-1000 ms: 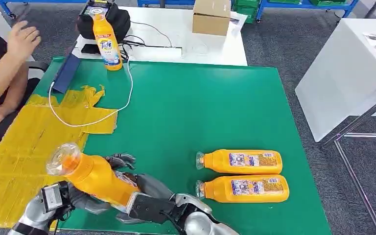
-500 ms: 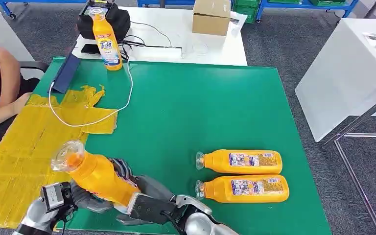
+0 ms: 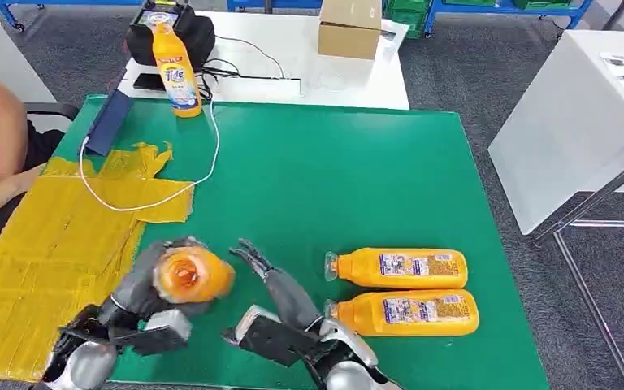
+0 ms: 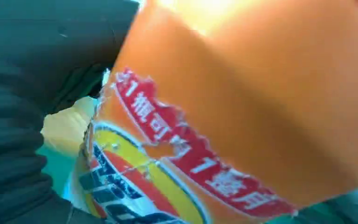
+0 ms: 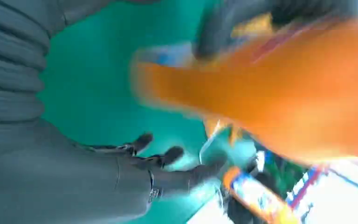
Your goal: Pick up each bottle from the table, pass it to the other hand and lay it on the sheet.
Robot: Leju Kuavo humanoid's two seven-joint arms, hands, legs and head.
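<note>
— Bottle (image 3: 191, 275) status?
— Left hand (image 3: 142, 286) gripped it above the counter (image 3: 333, 187), beside the yellow sheet (image 3: 57, 244).
— Right hand (image 3: 280, 305)?
— Fingers spread, holding nothing, near two lying bottles (image 3: 402, 290).

Green table mat (image 3: 317, 179) — broad bare middle, open to passage. Two orange plastic bottles lying side by side (image 3: 402, 291) block the near right. Crumpled yellow sheet (image 3: 57, 244) at left, crossed by a white cable (image 3: 162, 191); upright orange detergent bottle (image 3: 175, 69) at the far edge — person's forearm (image 3: 0, 191) beside the sheet.
</note>
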